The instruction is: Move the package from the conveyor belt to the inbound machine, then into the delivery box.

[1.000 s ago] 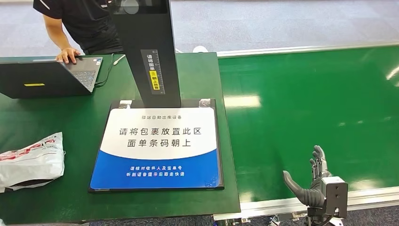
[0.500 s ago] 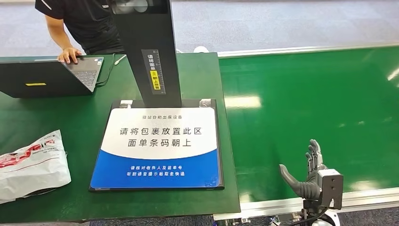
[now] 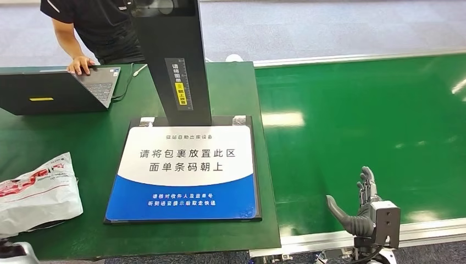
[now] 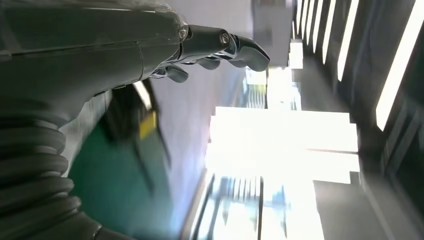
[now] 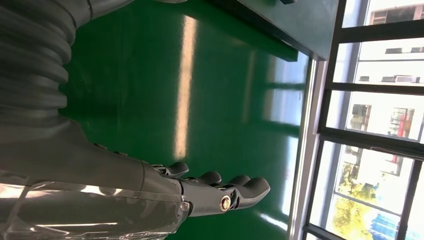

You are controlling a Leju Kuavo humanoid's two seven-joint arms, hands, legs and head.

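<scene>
Package left on the table — both hands empty
The right hand is held open over the conveyor belt's near edge; the left hand is spread, empty; the package lies left of the inbound machine.

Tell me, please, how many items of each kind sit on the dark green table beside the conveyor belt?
Laptop: 1
Inbound machine, with its printed pad and black column: 1
White plastic package: 1
Total: 3
</scene>
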